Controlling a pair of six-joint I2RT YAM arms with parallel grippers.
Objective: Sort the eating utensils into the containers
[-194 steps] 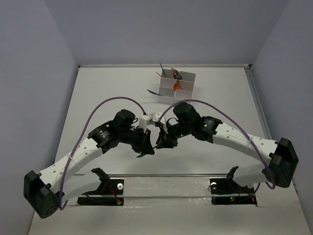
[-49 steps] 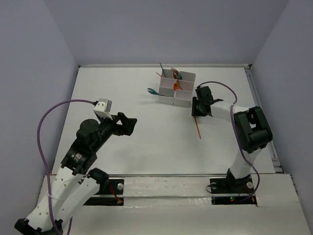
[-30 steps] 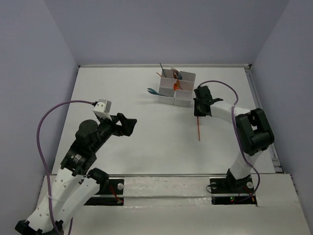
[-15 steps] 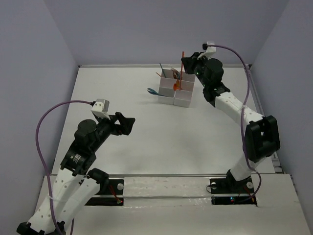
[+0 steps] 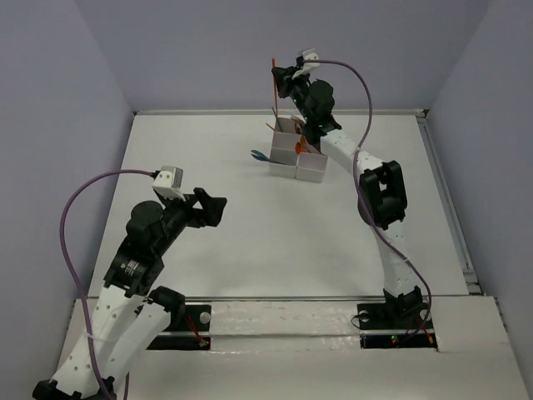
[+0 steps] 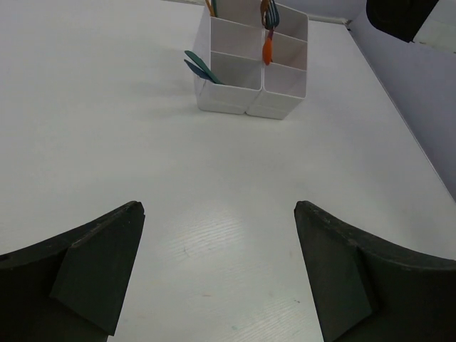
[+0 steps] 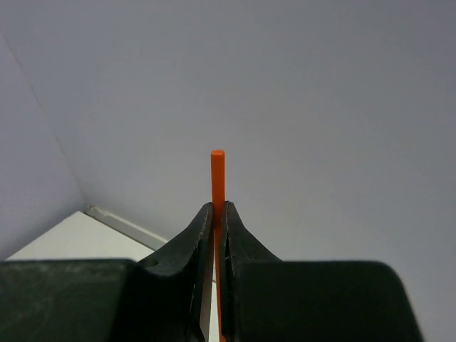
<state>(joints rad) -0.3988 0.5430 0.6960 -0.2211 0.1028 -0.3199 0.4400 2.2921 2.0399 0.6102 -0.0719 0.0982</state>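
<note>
One orange utensil (image 5: 274,100) is now pinched upright in the right gripper (image 5: 282,81), lifted off the table to just above the containers' (image 5: 310,169) back-left cell, so a drop looks next. Left gripper (image 5: 213,205) hangs wide open, well apart.

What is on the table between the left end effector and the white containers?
Nothing: in the left wrist view, the table is bare from the open left end effector to the containers.
</note>
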